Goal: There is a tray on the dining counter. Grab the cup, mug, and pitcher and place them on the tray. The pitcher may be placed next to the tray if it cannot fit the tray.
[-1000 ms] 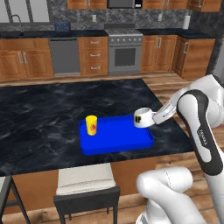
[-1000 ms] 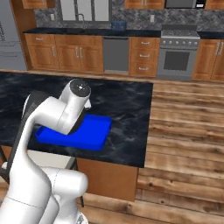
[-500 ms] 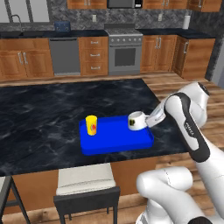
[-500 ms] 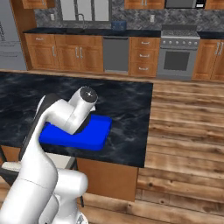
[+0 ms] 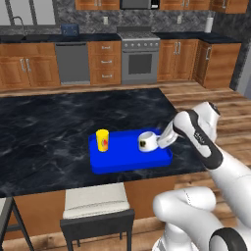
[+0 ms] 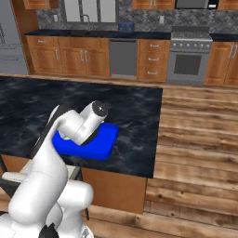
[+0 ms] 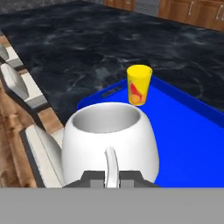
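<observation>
Gripping the mug (image 7: 109,140) by its side handle, the end effector (image 7: 111,183) has its two dark fingertips (image 7: 92,181) closed tightly around the thin white loop, which rises between them in the hand view. From the left base view the end effector (image 5: 162,142) holds the mug (image 5: 146,141) over the right-hand portion of the tray (image 5: 122,162), at the end of the white arm; whether the mug's base touches the tray floor cannot be told. Ahead of the end effector, beyond the mug, the cup (image 7: 138,85) stands upright on the tray (image 7: 192,140), well apart from the mug. In the left base view the cup (image 5: 102,140) sits at the tray's opposite end from the end effector. The tray (image 6: 102,142) lies on the dark marble tabletop (image 5: 44,127), near its edge, with a stool (image 5: 95,206) below.
</observation>
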You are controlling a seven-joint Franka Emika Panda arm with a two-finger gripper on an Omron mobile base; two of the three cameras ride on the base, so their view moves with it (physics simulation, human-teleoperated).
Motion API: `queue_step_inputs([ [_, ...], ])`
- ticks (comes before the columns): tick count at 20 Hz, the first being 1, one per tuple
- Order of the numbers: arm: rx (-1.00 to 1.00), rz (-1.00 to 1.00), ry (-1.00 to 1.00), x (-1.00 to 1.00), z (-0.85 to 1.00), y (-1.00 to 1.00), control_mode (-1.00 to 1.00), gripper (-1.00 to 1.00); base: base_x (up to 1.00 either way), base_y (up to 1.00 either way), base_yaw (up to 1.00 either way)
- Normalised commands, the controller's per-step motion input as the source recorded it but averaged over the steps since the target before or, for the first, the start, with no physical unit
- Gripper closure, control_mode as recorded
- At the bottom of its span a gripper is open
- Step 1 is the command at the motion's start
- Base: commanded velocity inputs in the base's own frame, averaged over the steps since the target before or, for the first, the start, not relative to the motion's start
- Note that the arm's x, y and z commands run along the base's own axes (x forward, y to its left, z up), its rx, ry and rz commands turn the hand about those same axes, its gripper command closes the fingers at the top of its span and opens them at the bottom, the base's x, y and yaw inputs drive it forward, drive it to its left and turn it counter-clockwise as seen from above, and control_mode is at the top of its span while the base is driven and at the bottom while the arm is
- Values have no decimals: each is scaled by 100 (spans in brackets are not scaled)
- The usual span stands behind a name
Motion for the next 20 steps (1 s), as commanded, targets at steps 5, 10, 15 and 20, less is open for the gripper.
queue_step_inputs([
  [5,0,5,0,35,-38,13,-100,100,0,0,0],
  [10,0,5,0,33,-28,20,-100,100,0,0,0],
  [15,0,5,0,37,-27,19,-100,100,0,0,0],
  [20,0,5,0,36,-28,18,-100,100,0,0,0],
])
